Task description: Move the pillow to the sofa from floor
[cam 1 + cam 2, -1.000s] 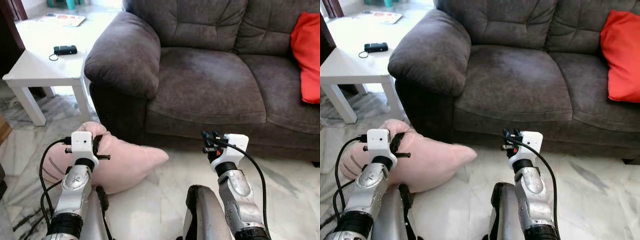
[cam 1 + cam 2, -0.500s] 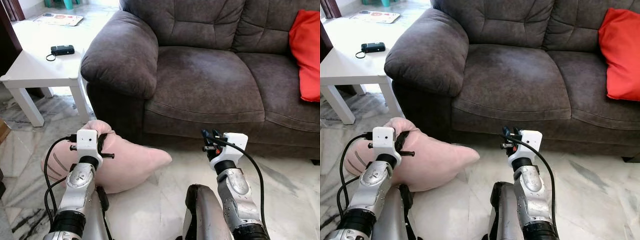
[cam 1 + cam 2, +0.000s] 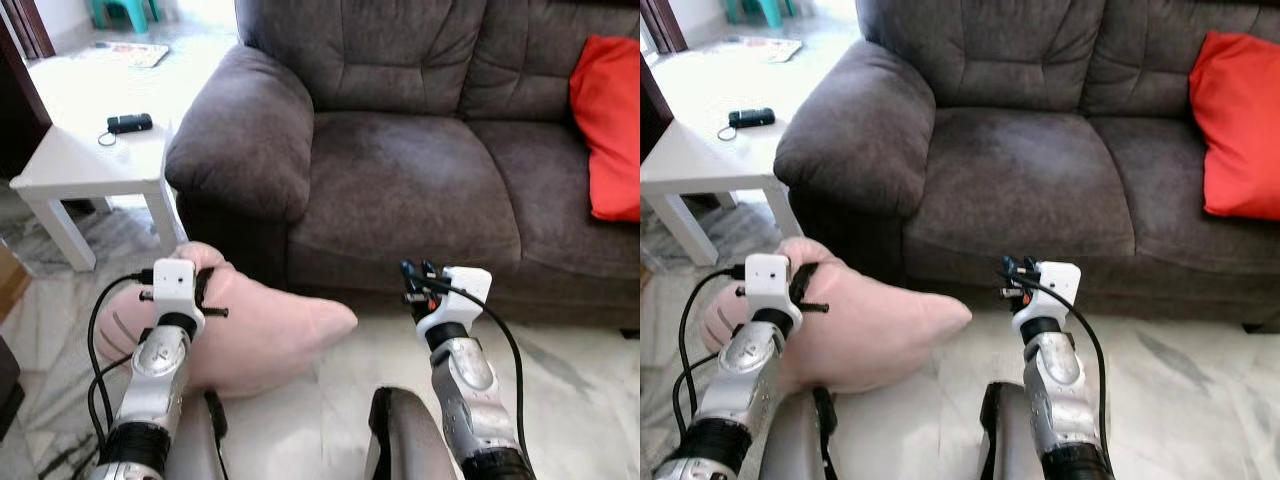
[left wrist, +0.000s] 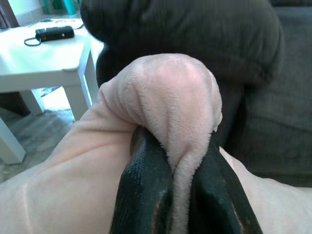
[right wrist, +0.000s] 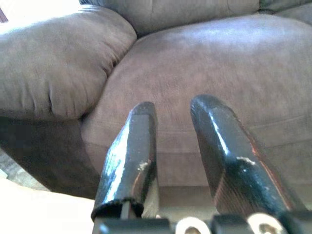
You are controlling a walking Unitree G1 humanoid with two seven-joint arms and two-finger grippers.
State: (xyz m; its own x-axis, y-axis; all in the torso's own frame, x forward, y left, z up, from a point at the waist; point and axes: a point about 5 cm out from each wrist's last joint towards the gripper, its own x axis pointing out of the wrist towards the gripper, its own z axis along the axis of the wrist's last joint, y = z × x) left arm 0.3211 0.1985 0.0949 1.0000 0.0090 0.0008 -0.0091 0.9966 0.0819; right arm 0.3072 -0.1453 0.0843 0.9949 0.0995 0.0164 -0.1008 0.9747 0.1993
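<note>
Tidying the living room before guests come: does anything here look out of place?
Yes: a pink pillow sits low by the sofa armrest, not on the seat. The left gripper pinches a fold of it. The red cushion sits properly on the sofa.

Left gripper (image 4: 178, 161) is raised at near left, fingers pinched closed; right gripper (image 5: 173, 122) is raised at near right, fingers parted.

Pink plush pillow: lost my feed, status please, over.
Left pincer shut on pink plush pillow. Right pincer open, empty, facing grey sofa. Pillow not yet on sofa. Sofa armrest close above.
</note>
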